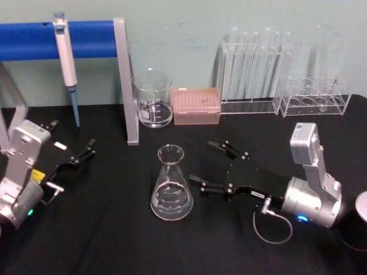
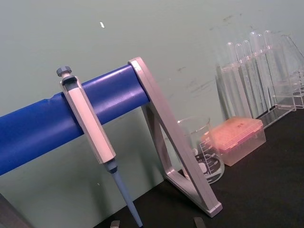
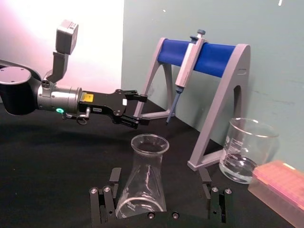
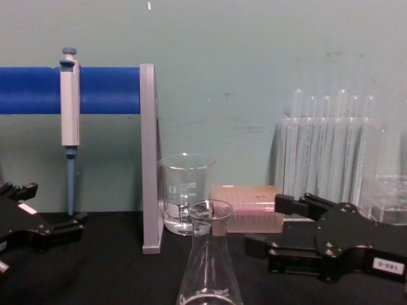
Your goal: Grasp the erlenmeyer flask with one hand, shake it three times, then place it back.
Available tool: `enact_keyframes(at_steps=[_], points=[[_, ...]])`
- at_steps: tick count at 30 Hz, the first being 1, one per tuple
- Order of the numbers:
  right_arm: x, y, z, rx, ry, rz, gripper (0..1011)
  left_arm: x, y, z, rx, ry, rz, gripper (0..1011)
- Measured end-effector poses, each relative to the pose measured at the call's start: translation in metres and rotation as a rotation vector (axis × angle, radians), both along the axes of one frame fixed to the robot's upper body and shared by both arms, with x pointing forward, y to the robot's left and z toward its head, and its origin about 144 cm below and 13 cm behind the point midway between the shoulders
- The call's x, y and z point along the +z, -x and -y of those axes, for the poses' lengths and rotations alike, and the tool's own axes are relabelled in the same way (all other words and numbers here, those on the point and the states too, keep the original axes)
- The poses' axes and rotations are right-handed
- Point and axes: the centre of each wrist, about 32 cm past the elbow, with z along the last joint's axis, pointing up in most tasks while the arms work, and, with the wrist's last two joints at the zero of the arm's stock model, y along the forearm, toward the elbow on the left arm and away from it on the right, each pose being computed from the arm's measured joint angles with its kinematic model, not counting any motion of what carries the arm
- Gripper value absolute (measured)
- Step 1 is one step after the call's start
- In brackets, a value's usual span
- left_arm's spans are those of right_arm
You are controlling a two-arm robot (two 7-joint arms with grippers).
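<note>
The erlenmeyer flask (image 1: 171, 184) is clear glass and stands upright on the black table, a little left of centre. My right gripper (image 1: 202, 161), black with a silver-grey wrist, is held above the table just right of the flask. It is open and its fingertips stop short of the glass. In the right wrist view the flask (image 3: 142, 185) stands ahead of the gap between the spread fingers (image 3: 114, 176) of that gripper (image 3: 159, 178). The chest view has the flask (image 4: 211, 267) in front and the right gripper (image 4: 267, 225) beside it. My left gripper (image 1: 73, 163) rests open at the far left, holding nothing.
A glass beaker (image 1: 153, 98), a pink tip box (image 1: 196, 105) and two clear test tube racks (image 1: 252, 69) line the back. A pipette (image 1: 66, 51) hangs on a blue bar with a grey leg (image 1: 126, 80). A dark round object (image 1: 355, 223) sits at the right edge.
</note>
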Motion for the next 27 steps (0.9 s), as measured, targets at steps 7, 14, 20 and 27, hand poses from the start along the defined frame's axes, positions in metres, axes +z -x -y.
enact_keyframes(at_steps=[7,14,20,27], points=[[0.0,-0.007,-0.009,0.024,-0.006,-0.005,1003,0.0,0.0,0.0,0.0,0.0,0.0,1001],[-0.002,-0.013,-0.017,0.034,-0.009,-0.01,1003,0.0,0.0,0.0,0.0,0.0,0.0,1001],[-0.002,-0.02,-0.024,0.046,-0.005,-0.011,1003,0.0,0.0,0.0,0.0,0.0,0.0,1001],[-0.003,-0.026,-0.032,0.067,0.001,-0.016,1003,0.0,0.0,0.0,0.0,0.0,0.0,1001]])
